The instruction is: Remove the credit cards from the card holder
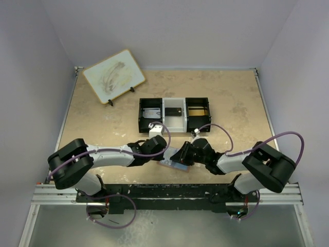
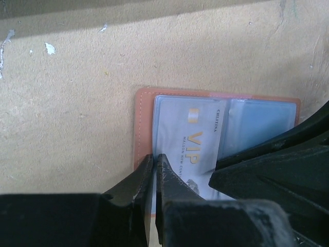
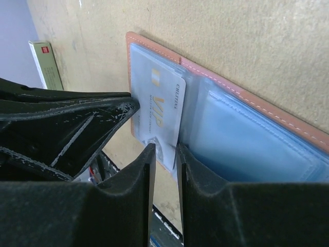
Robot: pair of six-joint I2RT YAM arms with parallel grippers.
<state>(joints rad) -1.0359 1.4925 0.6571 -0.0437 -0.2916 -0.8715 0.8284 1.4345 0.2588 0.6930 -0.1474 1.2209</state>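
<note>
At the far left corner of the table (image 1: 231, 103) stands a white-and-tan board (image 1: 114, 76); mid-table lies a three-compartment tray (image 1: 141, 114); by the middle of the near edge the left gripper (image 2: 154, 157) has its jaws pressed together at the left edge of the open card holder (image 2: 140, 128), though what they pinch I cannot tell; a pale VIP credit card (image 2: 190, 139) sits in the holder's left sleeve; the right gripper (image 3: 165, 148) stands at that card's right edge, jaws narrowly apart.
</note>
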